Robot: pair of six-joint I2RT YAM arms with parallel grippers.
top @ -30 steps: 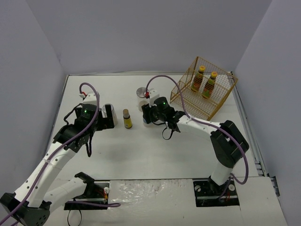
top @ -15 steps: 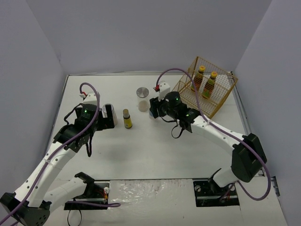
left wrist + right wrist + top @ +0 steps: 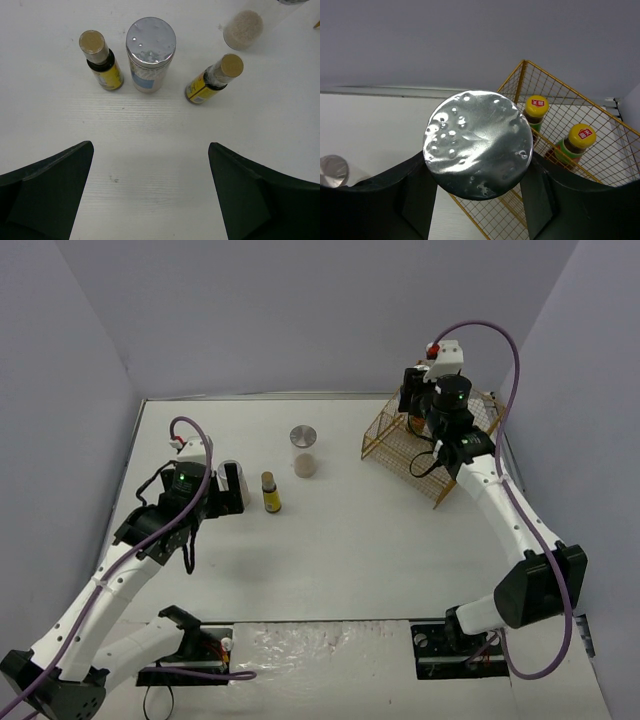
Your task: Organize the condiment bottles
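My right gripper (image 3: pixel 413 398) is shut on a pale condiment bottle with a flat silver lid (image 3: pixel 477 142) and holds it in the air over the left edge of the gold wire basket (image 3: pixel 400 445). Two dark bottles with yellow caps (image 3: pixel 537 107) (image 3: pixel 581 137) stand in the basket. My left gripper (image 3: pixel 150 146) is open and empty, well above the table. Just beyond it stand a silver-lidded bottle (image 3: pixel 150 55) and two dark bottles (image 3: pixel 100 60) (image 3: pixel 212 80). Another pale bottle (image 3: pixel 304 452) stands at mid-table.
The basket (image 3: pixel 580 110) stands at the back right, close to the right wall. Grey walls enclose the white table (image 3: pixel 340 560) on three sides. In the top view my right arm hides the two bottles in the basket.
My right gripper has lifted its silver-lidded bottle from mid-table and carried it right and back, to above the basket. The left arm has not moved.
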